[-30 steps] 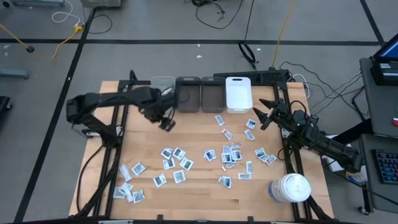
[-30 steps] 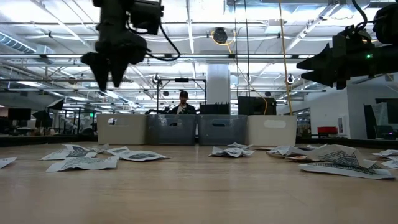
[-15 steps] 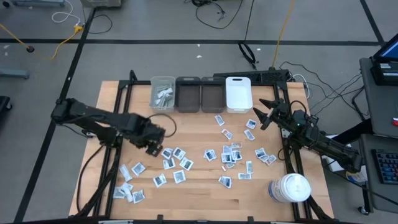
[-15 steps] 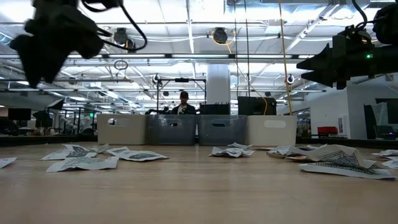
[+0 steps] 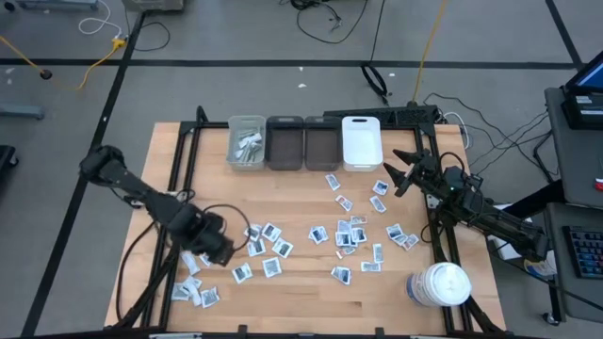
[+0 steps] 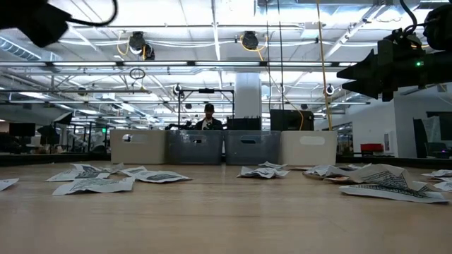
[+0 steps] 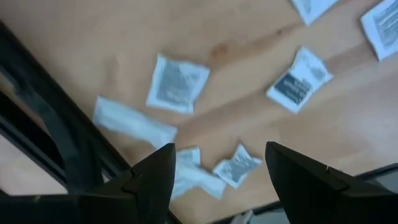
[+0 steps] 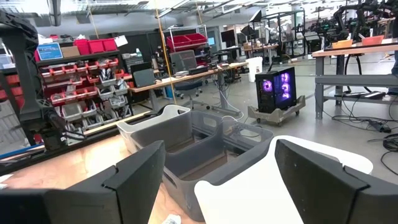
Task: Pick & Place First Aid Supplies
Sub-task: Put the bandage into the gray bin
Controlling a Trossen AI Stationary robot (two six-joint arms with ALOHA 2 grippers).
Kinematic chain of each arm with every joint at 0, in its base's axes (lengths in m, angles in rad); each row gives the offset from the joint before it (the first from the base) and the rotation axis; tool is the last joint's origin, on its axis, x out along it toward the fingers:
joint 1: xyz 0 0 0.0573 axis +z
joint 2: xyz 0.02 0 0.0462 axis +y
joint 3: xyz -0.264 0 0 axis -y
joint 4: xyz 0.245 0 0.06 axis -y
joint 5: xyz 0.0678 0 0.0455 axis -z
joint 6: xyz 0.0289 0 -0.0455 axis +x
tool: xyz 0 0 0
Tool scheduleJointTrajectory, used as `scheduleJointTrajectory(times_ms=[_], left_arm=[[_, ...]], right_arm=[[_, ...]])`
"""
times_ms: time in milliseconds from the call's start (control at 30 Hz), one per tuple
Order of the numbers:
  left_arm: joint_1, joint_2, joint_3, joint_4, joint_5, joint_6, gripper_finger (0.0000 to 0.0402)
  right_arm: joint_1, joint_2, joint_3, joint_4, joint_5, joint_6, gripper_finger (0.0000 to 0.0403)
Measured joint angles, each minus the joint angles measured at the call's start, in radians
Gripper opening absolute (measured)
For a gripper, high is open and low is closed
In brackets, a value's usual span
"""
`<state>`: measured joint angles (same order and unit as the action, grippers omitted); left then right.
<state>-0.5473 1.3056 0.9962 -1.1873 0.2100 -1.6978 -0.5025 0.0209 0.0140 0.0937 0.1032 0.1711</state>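
Well, with the left gripper [image 5: 219,250] spread empty over the sachets [image 7: 178,84] scattered at the table's [image 5: 311,292] near-left, it should centre on one lone packet before dropping, while the right gripper [image 5: 398,172], also spread, waits far right by the bins [image 5: 303,143].

Left gripper [image 5: 219,249] hangs at seven o'clock, fingers parted and empty; right gripper [image 5: 399,173] waits at two o'clock, spread wide.

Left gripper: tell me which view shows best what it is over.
The left wrist view: the left gripper hangs open above sachets on bare wood. The high view shows it small, near the table's left edge. The low view shows only a dark corner; the right wrist view misses it.
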Motion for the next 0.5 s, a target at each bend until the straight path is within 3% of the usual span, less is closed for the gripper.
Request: scheduleJointTrajectory(times_ms=[500], left_arm=[[-0.244,0.017,0.0,0.094,0.034,-0.494,0.0255]], right_arm=[[0.0,0.0,0.0,0.0,0.0,0.0,0.0297]])
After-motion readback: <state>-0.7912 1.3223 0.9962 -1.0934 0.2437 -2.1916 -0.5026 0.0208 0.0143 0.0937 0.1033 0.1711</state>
